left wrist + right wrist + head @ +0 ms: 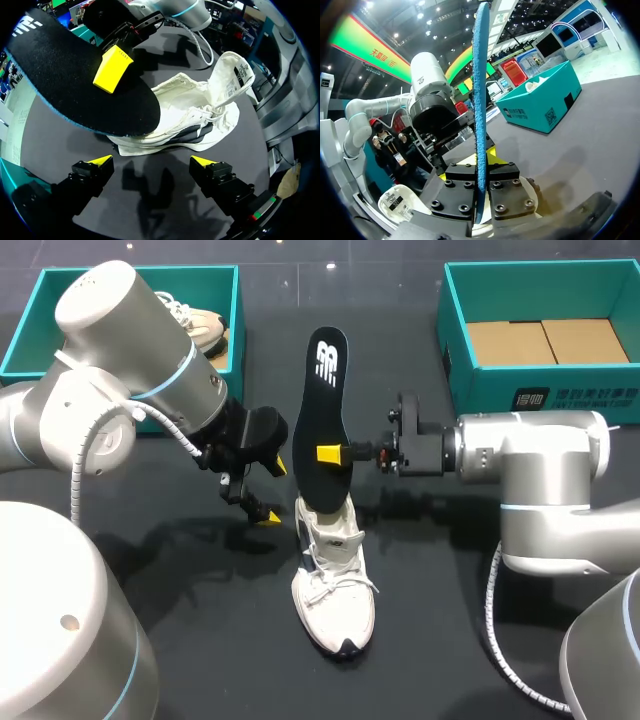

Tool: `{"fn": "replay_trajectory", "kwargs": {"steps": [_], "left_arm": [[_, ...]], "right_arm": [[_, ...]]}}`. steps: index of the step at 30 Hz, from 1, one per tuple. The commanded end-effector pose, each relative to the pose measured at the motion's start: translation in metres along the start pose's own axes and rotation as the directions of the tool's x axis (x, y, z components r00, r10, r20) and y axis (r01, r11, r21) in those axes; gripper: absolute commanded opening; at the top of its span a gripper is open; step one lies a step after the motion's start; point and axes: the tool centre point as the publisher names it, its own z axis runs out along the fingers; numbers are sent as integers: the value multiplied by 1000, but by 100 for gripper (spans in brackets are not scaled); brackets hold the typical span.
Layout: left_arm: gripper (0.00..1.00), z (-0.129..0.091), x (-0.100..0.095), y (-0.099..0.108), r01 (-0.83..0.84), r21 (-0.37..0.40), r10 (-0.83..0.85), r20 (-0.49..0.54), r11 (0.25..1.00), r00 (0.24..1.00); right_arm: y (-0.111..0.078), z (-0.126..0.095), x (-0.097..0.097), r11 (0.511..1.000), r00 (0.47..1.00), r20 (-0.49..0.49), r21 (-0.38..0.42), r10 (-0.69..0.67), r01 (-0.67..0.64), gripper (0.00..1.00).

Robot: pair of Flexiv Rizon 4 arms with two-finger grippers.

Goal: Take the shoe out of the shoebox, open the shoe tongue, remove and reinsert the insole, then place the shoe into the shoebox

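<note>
A white shoe (pixel 335 590) lies on the dark table, its tongue (pixel 232 75) pulled open. My right gripper (pixel 335 453) is shut on a black insole (pixel 322 410), holding it upright, with its lower end at the shoe's opening. In the right wrist view the insole (pixel 480 100) shows edge-on, clamped in my right gripper (pixel 481 190). My left gripper (pixel 272 492) hangs open just left of the shoe and insole with nothing in it. From the left wrist, the left gripper (pixel 152 161) faces the shoe (pixel 190 120) and the insole (pixel 75 85).
A teal shoebox (pixel 30 330) at the back left holds another white shoe (pixel 200 325). A second teal box (pixel 460 350) at the back right has brown cardboard (pixel 545 340) inside. Both arms flank the middle of the table.
</note>
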Motion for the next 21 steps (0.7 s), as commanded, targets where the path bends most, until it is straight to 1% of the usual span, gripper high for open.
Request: {"fn": "replay_trajectory", "kwargs": {"steps": [1,4,9,15,21], "left_arm": [[100,1,0,0,0,-2,0,1,1000,1000],[100,1,0,0,0,-2,0,1,1000,1000],[100,1,0,0,0,-2,0,1,1000,1000],[100,1,0,0,0,-2,0,1,1000,1000],[100,1,0,0,0,-2,0,1,1000,1000]], "right_arm": [[-8,-2,0,1000,1000,17,-17,6,-6,0],[-12,-4,0,1000,999,34,-26,14,-13,0],[-16,-6,1,999,999,32,-34,19,-18,0],[-20,-5,-2,999,999,3,-31,33,-32,0],[-25,-5,-5,998,997,-55,-25,53,-54,0]]}}
